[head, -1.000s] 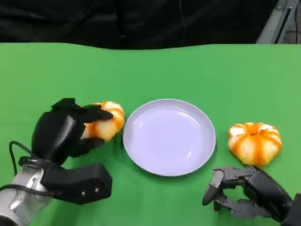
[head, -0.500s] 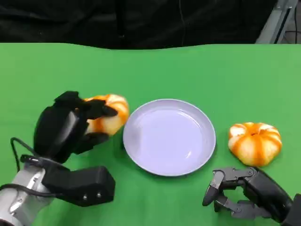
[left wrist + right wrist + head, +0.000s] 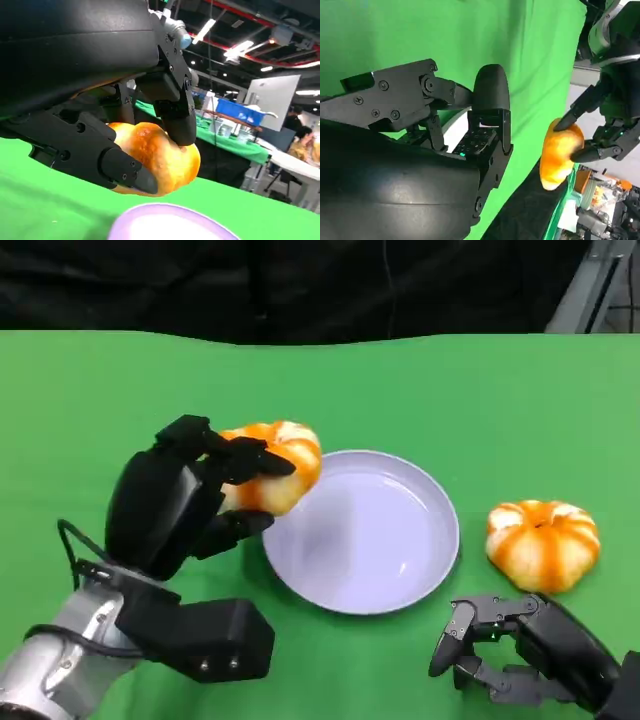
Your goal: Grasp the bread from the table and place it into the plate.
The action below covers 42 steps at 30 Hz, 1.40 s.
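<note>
Bread (image 3: 275, 462), the orange-and-white striped roll, was off the table (image 3: 420, 390), held up in our left hand (image 3: 190, 495) at the plate's left rim. Black fingers (image 3: 250, 455) wrapped over its top, with a lower one under its side. Left wrist view showed the same: bread (image 3: 160, 157) clamped between an upper finger (image 3: 175, 107) and a lower one (image 3: 110, 160), clear air beneath it, and the lilac plate rim (image 3: 170, 220) just below. From the right wrist view we saw the bread (image 3: 560, 152) pinched between the far hand's fingertips (image 3: 570, 120).

Plate (image 3: 425, 570) was lilac, round and shallow, sitting flat at table centre with nothing in it. Part of the bread overhung its left edge; we could not tell if it touched the rim.

Second bread roll (image 3: 542, 543), same striped look, lay on the green cloth just right of the plate, apart from it.

Right hand (image 3: 500, 650) sat low at the near-right edge of the table, just in front of the second roll and not touching it. Its fingers were curled inward with nothing between them. In its own wrist view, the right hand's fingers (image 3: 490, 120) were folded close to the palm over the green table (image 3: 470, 40).
</note>
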Each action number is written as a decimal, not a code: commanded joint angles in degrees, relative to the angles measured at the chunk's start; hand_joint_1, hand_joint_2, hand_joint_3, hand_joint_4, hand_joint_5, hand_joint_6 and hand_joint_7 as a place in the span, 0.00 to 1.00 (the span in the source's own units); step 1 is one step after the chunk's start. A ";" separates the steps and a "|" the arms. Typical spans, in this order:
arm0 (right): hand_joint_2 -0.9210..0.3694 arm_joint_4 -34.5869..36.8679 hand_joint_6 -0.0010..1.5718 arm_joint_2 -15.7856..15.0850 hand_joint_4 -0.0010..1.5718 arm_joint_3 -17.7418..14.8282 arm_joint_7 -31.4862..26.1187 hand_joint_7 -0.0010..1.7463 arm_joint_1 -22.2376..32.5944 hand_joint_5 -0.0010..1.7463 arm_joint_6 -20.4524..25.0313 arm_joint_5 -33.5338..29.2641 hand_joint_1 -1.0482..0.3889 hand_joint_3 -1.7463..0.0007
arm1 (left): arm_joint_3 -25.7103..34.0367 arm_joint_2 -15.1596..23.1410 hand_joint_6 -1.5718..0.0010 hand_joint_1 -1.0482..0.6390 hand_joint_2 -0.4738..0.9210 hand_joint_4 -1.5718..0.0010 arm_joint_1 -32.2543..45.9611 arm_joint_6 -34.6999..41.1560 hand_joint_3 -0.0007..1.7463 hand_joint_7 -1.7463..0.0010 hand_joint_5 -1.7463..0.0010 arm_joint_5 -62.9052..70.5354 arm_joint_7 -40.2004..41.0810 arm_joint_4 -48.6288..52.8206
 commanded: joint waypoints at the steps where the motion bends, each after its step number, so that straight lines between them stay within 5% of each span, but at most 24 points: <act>1: 0.07 0.35 0.53 -0.44 0.46 -0.10 -0.62 0.62 0.02 0.90 -0.16 -0.33 0.68 0.65 | -0.71 -1.01 0.42 0.55 0.97 0.56 -1.63 -1.29 0.00 0.65 0.26 -0.81 -3.02 0.49; 6: 0.07 0.42 0.53 -0.14 0.46 -0.05 -0.73 0.62 0.00 0.89 -0.49 -0.56 0.68 0.65 | -1.68 -3.00 0.38 0.56 0.97 0.55 -3.09 -1.98 0.00 0.73 0.30 -0.70 -5.11 2.57; 42: 0.05 -2.65 0.52 0.21 0.46 0.81 -0.83 0.64 1.29 0.91 1.23 -0.35 0.66 0.68 | -7.24 -9.48 0.33 0.57 0.97 0.56 -12.68 -5.73 0.00 0.88 0.36 -1.35 -10.02 20.14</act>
